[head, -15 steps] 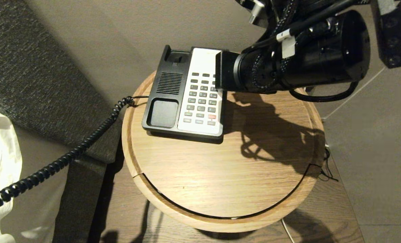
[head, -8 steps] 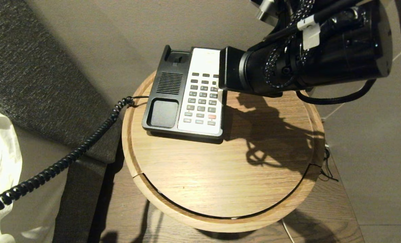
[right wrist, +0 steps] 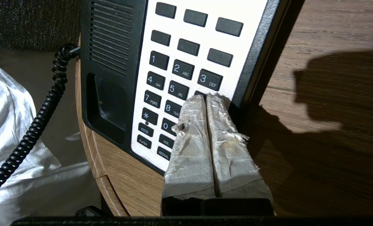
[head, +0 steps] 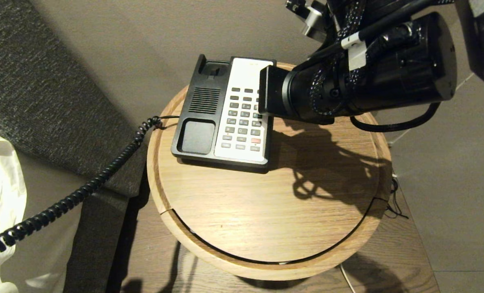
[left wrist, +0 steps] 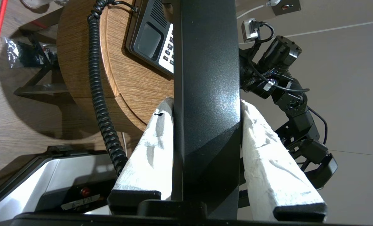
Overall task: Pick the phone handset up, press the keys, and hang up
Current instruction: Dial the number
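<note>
My left pincer (left wrist: 206, 103) clamps the long glossy black plastic handset (left wrist: 206, 78) crosswise, held off the round oak-grain table (head: 266, 211). My right pincer (right wrist: 206, 96), tape-wrapped tips pressed together, rests on the dark grey rectangular keys (right wrist: 177, 89).

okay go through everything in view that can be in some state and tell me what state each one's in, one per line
phone handset: off the cradle, clamped between the left gripper's fingers.
cradle: empty.
coiled cord: stretched off the table's left edge.
right gripper: shut, fingertips at the keys, on the one under 3.
phone base: flat on the table.
</note>
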`<state>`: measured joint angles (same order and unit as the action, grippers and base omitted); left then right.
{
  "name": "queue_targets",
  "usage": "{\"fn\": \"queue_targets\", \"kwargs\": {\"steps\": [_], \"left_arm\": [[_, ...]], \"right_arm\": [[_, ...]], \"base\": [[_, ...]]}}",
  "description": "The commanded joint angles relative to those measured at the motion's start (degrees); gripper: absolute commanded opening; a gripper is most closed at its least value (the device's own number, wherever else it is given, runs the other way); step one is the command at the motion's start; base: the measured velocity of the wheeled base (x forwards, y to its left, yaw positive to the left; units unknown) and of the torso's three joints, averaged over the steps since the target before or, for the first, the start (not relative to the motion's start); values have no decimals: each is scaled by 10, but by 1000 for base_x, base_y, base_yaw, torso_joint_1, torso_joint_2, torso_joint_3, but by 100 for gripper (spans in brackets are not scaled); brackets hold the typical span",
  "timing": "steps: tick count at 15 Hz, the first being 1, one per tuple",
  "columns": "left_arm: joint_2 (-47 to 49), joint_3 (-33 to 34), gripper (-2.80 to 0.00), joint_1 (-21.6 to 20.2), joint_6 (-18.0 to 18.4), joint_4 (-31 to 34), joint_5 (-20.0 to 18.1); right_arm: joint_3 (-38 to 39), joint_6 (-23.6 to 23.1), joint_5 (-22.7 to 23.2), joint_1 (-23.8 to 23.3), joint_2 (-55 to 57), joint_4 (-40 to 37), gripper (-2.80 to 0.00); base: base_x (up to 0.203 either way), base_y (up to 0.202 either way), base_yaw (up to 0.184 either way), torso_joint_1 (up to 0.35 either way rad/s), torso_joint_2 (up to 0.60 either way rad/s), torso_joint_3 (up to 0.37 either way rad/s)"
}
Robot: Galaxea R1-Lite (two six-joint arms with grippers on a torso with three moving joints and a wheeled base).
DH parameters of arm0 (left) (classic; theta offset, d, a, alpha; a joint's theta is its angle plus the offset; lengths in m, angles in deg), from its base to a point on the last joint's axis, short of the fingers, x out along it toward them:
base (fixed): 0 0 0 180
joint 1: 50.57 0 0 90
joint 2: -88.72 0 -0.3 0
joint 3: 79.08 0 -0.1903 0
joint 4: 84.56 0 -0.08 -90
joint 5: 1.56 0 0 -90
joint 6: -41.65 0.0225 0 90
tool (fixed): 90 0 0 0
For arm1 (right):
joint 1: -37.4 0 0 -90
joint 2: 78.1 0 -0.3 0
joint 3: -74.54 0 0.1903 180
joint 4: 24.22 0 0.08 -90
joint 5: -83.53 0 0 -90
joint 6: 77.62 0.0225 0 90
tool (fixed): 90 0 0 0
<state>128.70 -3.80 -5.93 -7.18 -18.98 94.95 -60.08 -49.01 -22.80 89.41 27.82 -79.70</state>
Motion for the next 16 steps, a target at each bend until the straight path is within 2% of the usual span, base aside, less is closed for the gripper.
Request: {"fn": "queue_targets", "kwargs": {"steps": [1,16], "left_arm": [[1,0,-280,0,-3,2,1],[-5,10,-280,0,-3,2,0]], "right_arm": [[0,1,-1,0,5,-1,-280],[0,-3,-5,0,3,-1,-280]], "base": [[0,0,0,0,0,0],[0,0,0,0,0,0]]}}
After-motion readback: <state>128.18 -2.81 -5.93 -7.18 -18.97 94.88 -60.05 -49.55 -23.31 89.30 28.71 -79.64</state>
